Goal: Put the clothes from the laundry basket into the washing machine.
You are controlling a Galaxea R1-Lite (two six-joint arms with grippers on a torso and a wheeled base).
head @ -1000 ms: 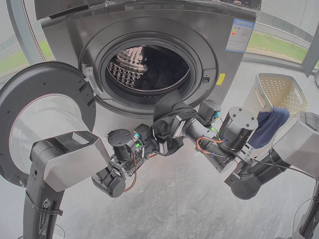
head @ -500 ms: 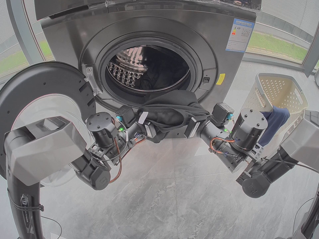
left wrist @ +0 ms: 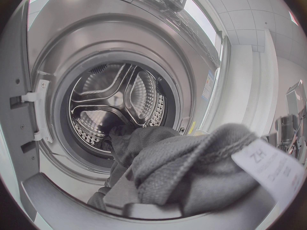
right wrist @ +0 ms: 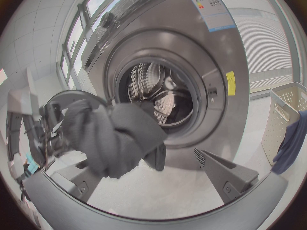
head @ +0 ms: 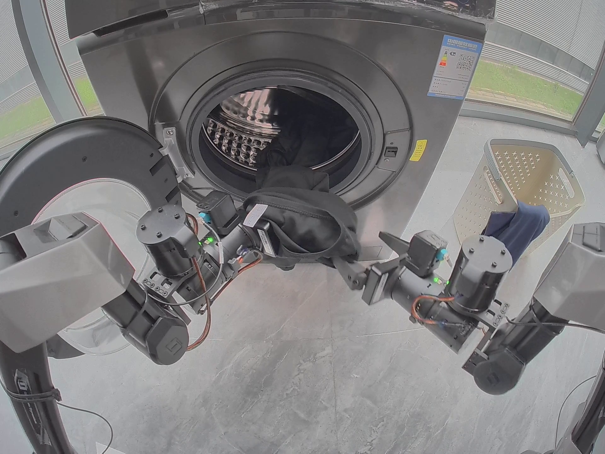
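Loading step: black knitted garment point(head: 305, 219) lies across grey washing machine point(head: 403, 64) opening's lower rim.
Left claw point(head: 268, 242): pinching garment.
Right claw point(head: 370, 256): spread, empty.
Next: push garment deeper into drum point(head: 249, 121).

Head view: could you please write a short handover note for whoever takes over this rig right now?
Left hand: holds the black garment bunched just outside the washing machine opening, with one end trailing over the rim into the drum.
Right hand: open, holding nothing, beside the garment's lower edge.
Done: dark clothes already lie in the drum.
Left: push this garment fully in, then fetch the blue garment hanging over the laundry basket rim.
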